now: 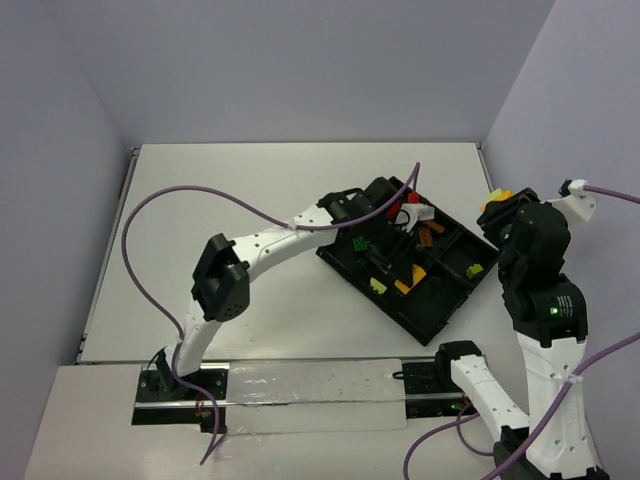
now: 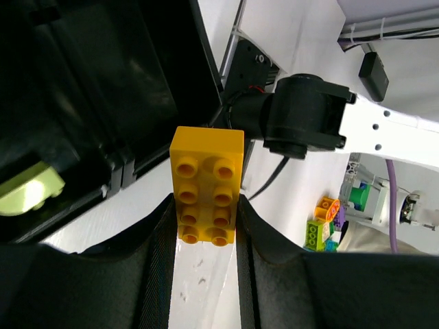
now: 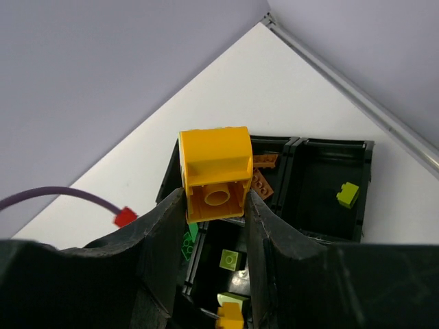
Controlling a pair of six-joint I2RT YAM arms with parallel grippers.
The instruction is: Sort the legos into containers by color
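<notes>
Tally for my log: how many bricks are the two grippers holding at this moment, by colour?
Yellow: 2 (eight-stud brick in the left gripper, second brick in the right gripper)
Any other colour: 1 (yellow-green, joined to the yellow brick in the right gripper)
Total held: 3
</notes>
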